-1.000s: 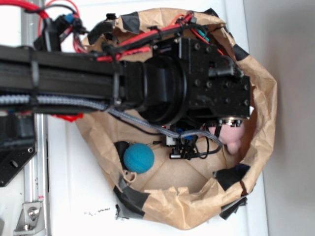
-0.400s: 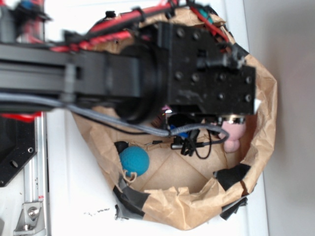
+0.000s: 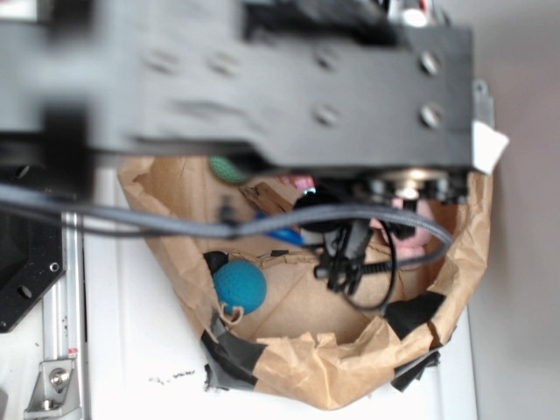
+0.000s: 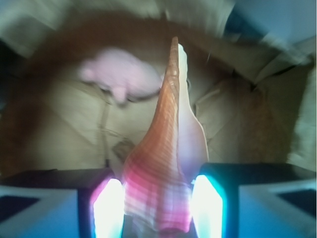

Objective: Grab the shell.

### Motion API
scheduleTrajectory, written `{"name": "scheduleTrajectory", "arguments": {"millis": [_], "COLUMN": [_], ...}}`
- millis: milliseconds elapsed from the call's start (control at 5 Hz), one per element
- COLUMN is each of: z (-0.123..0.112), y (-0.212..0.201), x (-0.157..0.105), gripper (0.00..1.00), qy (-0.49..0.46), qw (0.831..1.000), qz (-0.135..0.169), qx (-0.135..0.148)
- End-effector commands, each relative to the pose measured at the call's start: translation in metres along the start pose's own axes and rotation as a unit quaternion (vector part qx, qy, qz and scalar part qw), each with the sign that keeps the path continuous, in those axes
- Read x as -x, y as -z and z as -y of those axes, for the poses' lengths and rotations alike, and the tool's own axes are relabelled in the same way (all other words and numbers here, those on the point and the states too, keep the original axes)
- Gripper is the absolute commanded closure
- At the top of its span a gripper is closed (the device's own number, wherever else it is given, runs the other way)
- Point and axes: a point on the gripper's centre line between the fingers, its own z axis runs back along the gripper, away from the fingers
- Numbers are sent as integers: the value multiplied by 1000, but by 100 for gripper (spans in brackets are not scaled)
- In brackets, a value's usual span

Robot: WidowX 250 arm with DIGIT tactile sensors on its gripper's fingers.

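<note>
In the wrist view the shell, orange-tan with banded ribs and a pale lip, stands between my two bright fingers, its long pointed end reaching away from me. My gripper is shut on its broad end and holds it above the brown paper bag. In the exterior view the black arm fills the top and hides most of the shell and the gripper.
A pink plush bunny lies on the bag floor beyond the shell's tip. A blue ball sits low left inside the bag, a green ball shows under the arm. Cables hang into the bag.
The arm has risen toward the exterior camera and now looks much larger and blurred. More of the bag floor shows, and the green ball has come into sight.
</note>
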Motion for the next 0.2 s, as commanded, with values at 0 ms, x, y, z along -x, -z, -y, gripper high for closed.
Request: {"name": "scheduleTrajectory", "arguments": {"millis": [0], "z": [16], "y": [-15], "x": [12], "gripper": [100], "qy": [-1], "qw": [1000], "qz": [23], "qx": [8]}}
